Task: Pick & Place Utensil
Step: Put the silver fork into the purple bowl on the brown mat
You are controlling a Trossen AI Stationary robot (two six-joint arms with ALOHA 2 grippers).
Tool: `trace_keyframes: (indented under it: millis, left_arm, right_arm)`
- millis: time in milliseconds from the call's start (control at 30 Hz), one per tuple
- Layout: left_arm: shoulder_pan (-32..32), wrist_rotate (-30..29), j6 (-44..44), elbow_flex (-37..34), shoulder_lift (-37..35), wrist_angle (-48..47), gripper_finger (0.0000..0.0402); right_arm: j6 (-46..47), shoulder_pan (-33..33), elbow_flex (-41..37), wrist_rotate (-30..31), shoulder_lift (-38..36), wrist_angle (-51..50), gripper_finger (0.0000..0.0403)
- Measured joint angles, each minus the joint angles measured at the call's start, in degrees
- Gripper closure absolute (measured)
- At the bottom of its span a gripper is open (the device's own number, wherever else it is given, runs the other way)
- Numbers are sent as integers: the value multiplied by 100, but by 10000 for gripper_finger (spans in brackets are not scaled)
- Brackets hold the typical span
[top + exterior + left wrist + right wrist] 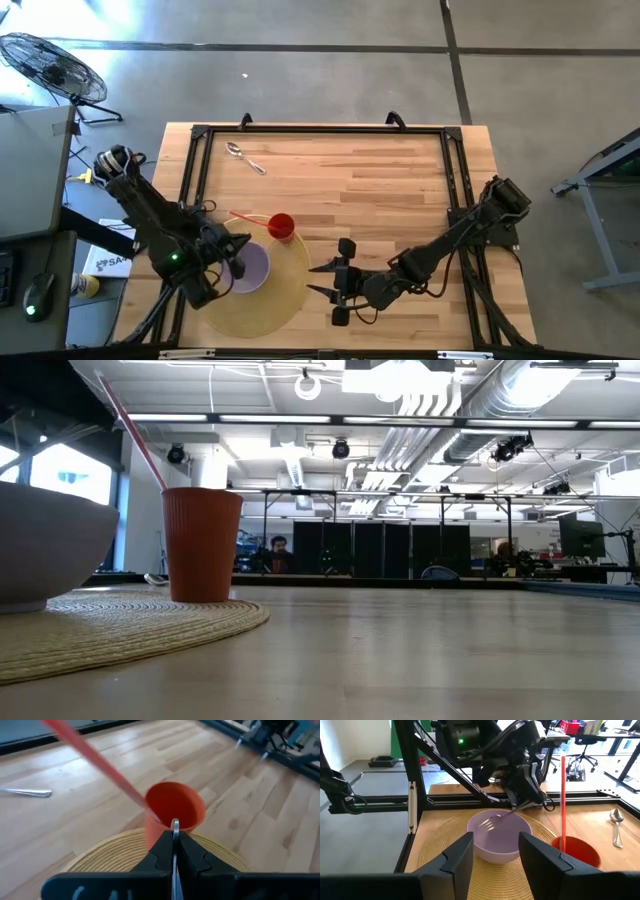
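My left gripper (236, 262) hangs over the lilac bowl (252, 270), shut on a silver fork (492, 821). The fork's tines (485, 825) reach down inside the bowl (500, 837). The bowl sits on a round woven placemat (262, 300). A red cup (282, 226) with a red straw (563, 800) stands on the mat's far edge. A spoon (245, 158) lies flat near the table's far edge. My right gripper (335, 281) is open, just right of the mat, facing the bowl. My left gripper pinches the fork's handle (175, 826) between its two shut fingers (161, 851), with the handle's end poking out past the tips. The fingers come from above and the left. The fork slants down toward the tines inside the bowl; whether the tines touch the bowl does not show.
A black frame (320, 130) runs round the table's far, left and right sides. Bare wooden tabletop (380, 190) lies between the spoon, the cup and my right arm. In the low view the cup (203, 545) and the bowl (40, 555) stand on the mat (120, 625).
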Motion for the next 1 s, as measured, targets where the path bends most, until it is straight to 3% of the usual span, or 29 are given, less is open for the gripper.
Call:
trace_keyframes:
  millis: [500, 1000]
  left_arm:
    - [674, 572, 3346, 0, 0, 1868, 401]
    - [1813, 2142, 5804, 2, 182, 3231, 401]
  right_arm:
    - [-7, -4, 0, 2, 0, 2, 253]
    - [-10, -4, 2, 2, 0, 0, 252]
